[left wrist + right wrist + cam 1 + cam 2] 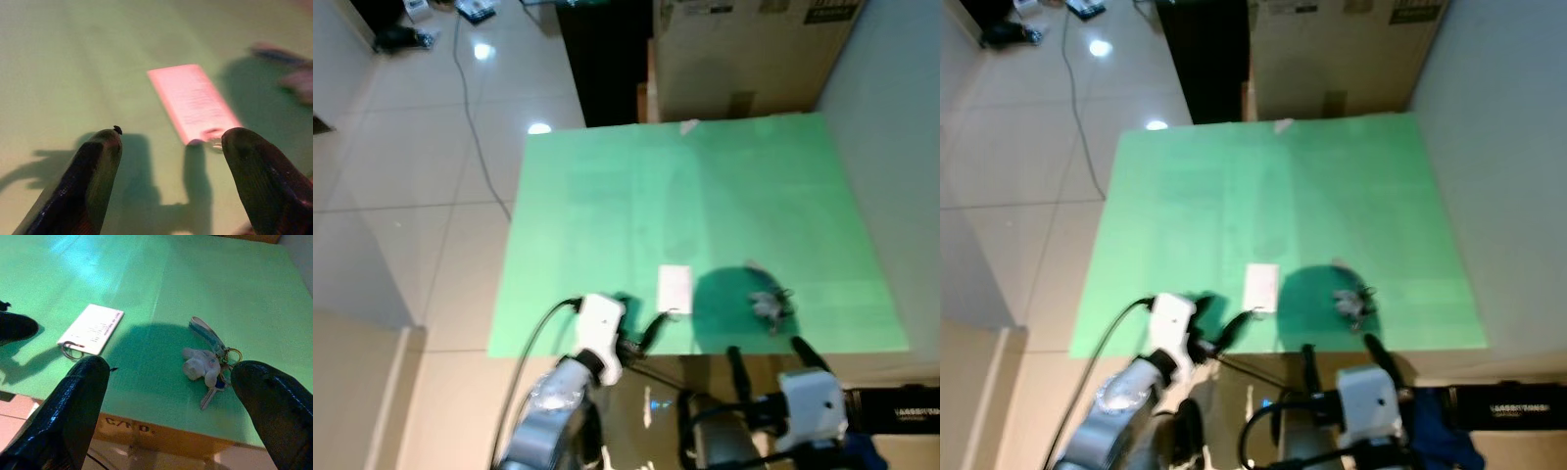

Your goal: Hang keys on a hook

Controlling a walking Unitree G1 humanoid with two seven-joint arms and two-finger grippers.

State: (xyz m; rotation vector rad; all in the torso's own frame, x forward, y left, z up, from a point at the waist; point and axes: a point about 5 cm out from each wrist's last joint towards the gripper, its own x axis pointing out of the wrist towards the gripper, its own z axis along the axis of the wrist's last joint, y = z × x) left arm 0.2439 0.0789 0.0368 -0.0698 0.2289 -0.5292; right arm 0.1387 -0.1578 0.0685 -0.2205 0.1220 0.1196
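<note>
Keys (210,367) lie on green mat (607,196) beside white card (674,288), likely the hook. Right gripper (770,358) and left gripper (168,147) both spread, nothing held.

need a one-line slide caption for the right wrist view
Open right gripper poised at the green mat's near edge, keys with white plush charm ahead, white card beside them.

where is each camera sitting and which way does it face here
Left and right eye views: on the head, looking forward and down at the green mat; both arms show low in frame.
Left wrist view: along the open left gripper toward the white card.
Right wrist view: along the open right gripper toward the keys.
Shared: both wrist views and both eye views hold the card.
</note>
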